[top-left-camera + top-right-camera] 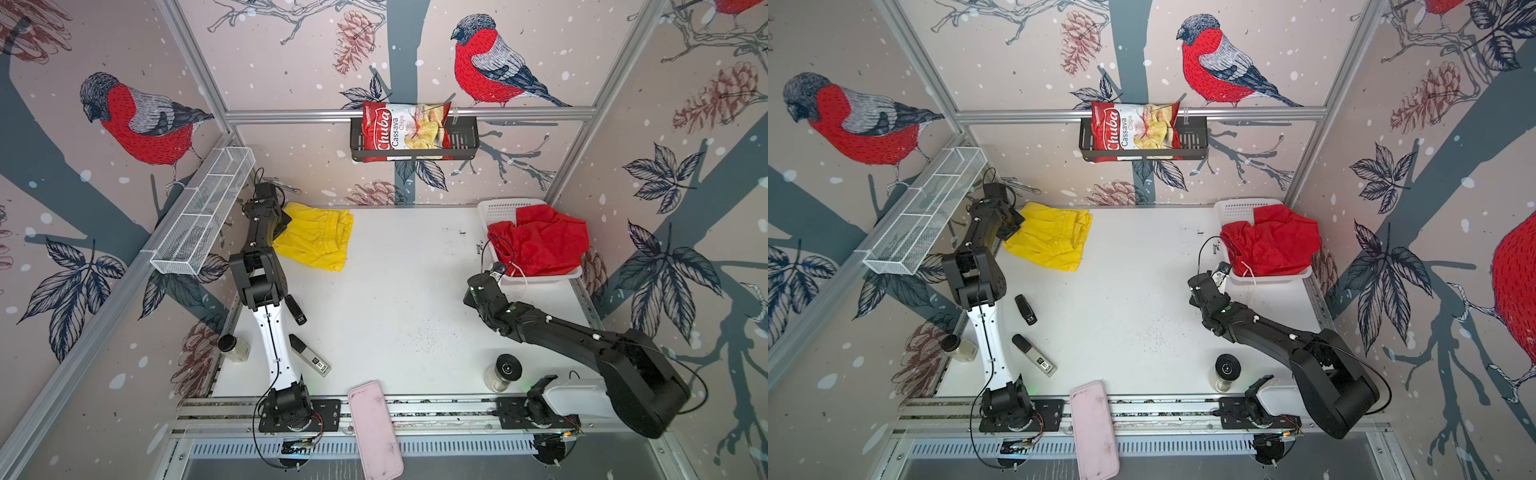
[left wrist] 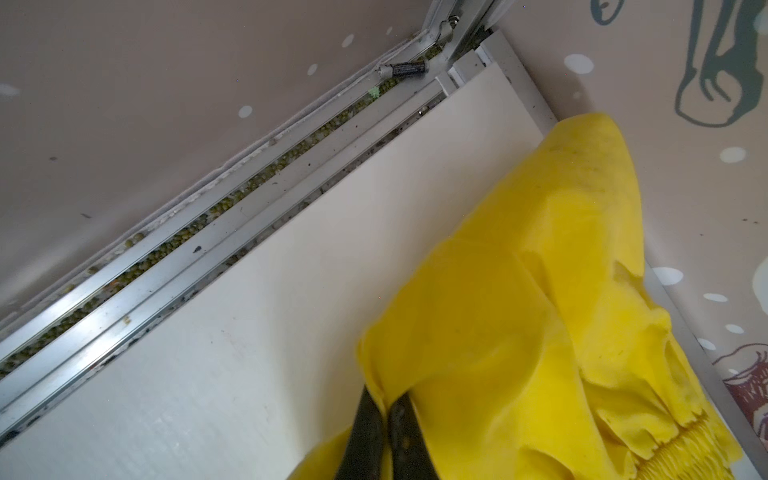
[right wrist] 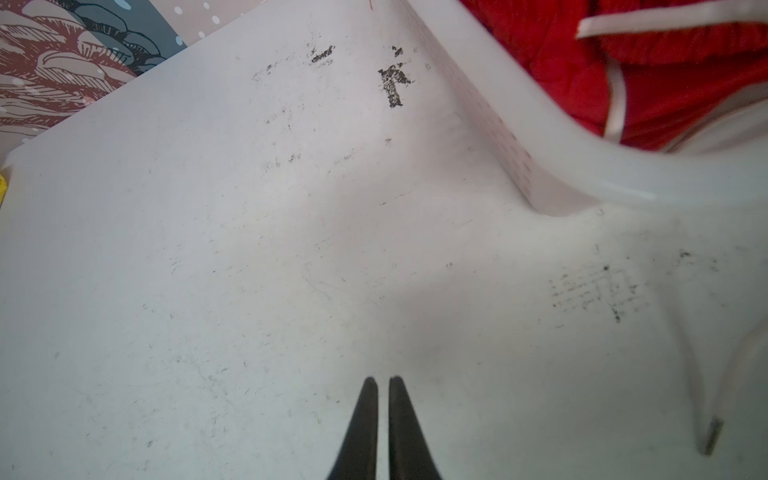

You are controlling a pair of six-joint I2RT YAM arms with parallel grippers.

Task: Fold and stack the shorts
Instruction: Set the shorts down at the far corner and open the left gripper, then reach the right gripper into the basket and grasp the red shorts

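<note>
The yellow shorts (image 1: 316, 239) (image 1: 1052, 237) lie folded at the table's back left corner. My left gripper (image 2: 384, 401) is shut on an edge of this yellow fabric (image 2: 519, 311), which runs up between the jaws. In both top views the left gripper (image 1: 282, 226) sits at the shorts' left edge. The red shorts (image 1: 544, 241) (image 1: 1275, 241) lie crumpled in a white basket (image 1: 498, 208) at the back right, their white drawstring (image 3: 615, 104) hanging over the rim. My right gripper (image 3: 383, 379) is shut and empty above bare table, just in front of the basket's near corner (image 3: 540, 137).
A chips bag (image 1: 405, 131) sits in a black basket on the back wall. A white wire shelf (image 1: 203, 212) hangs on the left wall. Two dark remotes (image 1: 296, 309) (image 1: 309, 355), two jars (image 1: 232, 347) (image 1: 503, 372) and a pink tray (image 1: 374, 428) lie near the front.
</note>
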